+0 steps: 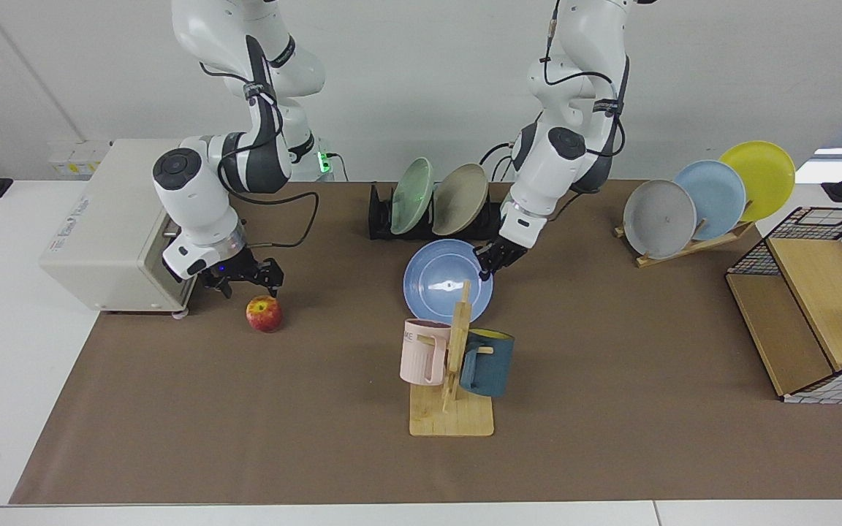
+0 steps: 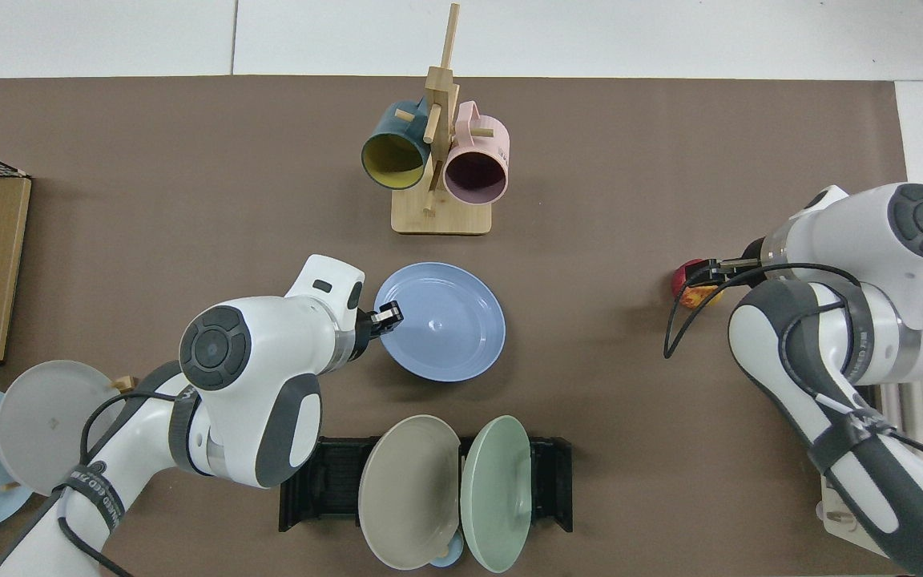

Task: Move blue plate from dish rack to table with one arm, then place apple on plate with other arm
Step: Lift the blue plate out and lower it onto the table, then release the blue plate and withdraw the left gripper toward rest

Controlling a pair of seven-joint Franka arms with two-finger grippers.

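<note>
My left gripper (image 1: 492, 258) (image 2: 386, 316) is shut on the rim of the blue plate (image 1: 439, 281) (image 2: 447, 334). The plate lies nearly flat and low over the table (image 1: 611, 380) (image 2: 189, 200), between the black dish rack (image 1: 379, 219) (image 2: 309, 481) and the mug stand. I cannot tell whether it touches the table. The red and yellow apple (image 1: 264, 313) (image 2: 692, 295) rests on the table beside the toaster oven. My right gripper (image 1: 245, 280) (image 2: 708, 272) hangs open just above and behind it, hiding part of it in the top view.
The dish rack holds a green plate (image 1: 411, 196) and a beige plate (image 1: 459, 199). A wooden mug stand (image 1: 454, 380) with a pink and a dark blue mug stands in front of the blue plate. A toaster oven (image 1: 110, 234), a wooden plate rack (image 1: 691, 241) and a wire basket (image 1: 823, 292) line the sides.
</note>
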